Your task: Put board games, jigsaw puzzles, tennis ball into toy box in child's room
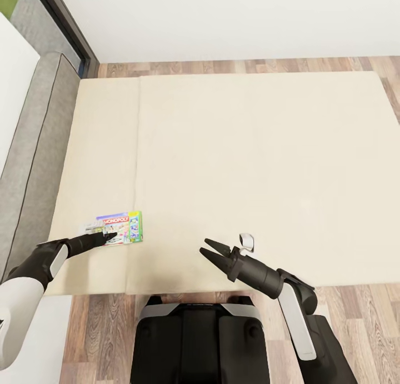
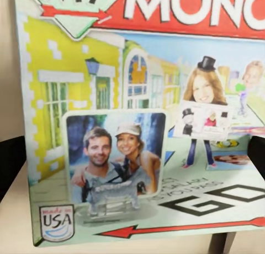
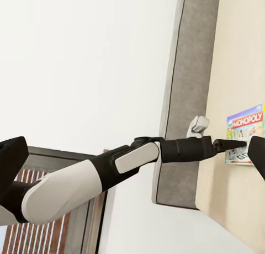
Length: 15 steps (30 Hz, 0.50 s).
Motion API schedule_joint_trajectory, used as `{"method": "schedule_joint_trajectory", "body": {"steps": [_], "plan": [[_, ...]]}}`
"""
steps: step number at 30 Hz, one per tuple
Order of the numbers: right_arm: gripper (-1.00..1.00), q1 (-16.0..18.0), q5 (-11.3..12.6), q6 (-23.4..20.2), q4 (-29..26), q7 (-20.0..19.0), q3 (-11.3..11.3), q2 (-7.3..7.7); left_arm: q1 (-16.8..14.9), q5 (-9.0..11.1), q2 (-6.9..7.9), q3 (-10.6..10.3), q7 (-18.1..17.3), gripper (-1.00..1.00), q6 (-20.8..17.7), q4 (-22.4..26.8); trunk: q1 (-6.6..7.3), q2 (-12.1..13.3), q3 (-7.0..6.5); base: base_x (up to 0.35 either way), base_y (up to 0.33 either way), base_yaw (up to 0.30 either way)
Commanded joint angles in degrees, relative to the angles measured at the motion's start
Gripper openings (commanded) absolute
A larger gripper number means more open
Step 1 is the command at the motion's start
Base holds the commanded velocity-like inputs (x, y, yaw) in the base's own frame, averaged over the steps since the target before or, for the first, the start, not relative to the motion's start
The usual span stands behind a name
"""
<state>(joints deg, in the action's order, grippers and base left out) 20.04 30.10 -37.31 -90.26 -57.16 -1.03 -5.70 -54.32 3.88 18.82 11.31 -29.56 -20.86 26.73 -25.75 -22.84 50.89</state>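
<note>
Left tool point(image 1: 106, 237) tips hide board game point(image 1: 123, 227) edge; grip unclear.

The bed point(image 1: 250, 150) is plain cream with a grey frame. The board game point(image 1: 119, 227) has a white and green cover with a red logo, yellow houses and printed faces.

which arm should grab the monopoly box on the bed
Left. The left gripper is already at the board game on the bed, and its wrist camera sees the cover close up. The right gripper hangs open well to the side, away from the box.
</note>
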Motion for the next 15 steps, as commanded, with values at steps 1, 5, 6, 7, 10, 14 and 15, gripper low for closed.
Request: {"method": "schedule_joint_trajectory", "body": {"steps": [1,5,6,7,10,14,15], "plan": [[1.0,0.03,0.32,-0.39,-0.01,0.0,0.03,-0.02,0.01,0.08,-0.02,0.12,-0.14,1.0,-0.5,-0.01,-0.04,-0.08,0.06,-0.005,-0.037,0.0],[1.0,0.02,0.32,-0.39,-0.01,-0.05,-0.01,-0.02,0.01,0.08,0.02,0.12,-0.14,1.0,-0.5,-0.01,-0.04,-0.08,0.06,-0.002,-0.175,0.0],[1.0,0.02,0.32,-0.39,-0.01,-0.05,-0.02,-0.02,0.01,0.08,0.03,0.12,-0.14,1.0,-0.5,-0.01,-0.04,-0.08,0.06,-0.001,-0.151,0.0],[1.0,0.01,0.34,-0.39,-0.01,-0.05,-0.02,-0.02,0.01,0.08,0.05,0.12,-0.16,1.0,-0.5,0.02,-0.04,-0.08,0.06,0.0,-0.077,0.0],[1.0,0.01,0.34,-0.39,-0.01,-0.05,-0.02,-0.02,0.01,0.08,0.01,0.14,-0.15,1.0,-0.5,0.06,-0.04,-0.08,0.06,0.0,-0.034,0.0],[1.0,0.0,0.32,-0.39,-0.01,-0.06,-0.03,-0.02,0.01,0.08,-0.01,0.19,-0.19,1.0,-0.53,0.2,-0.04,-0.08,0.06,0.0,-0.015,0.0],[1.0,0.0,0.32,-0.39,-0.01,-0.06,-0.03,-0.02,0.01,0.08,-0.01,0.16,-0.21,1.0,-0.56,0.42,-0.04,-0.08,0.06,0.0,-0.136,0.0]]}}
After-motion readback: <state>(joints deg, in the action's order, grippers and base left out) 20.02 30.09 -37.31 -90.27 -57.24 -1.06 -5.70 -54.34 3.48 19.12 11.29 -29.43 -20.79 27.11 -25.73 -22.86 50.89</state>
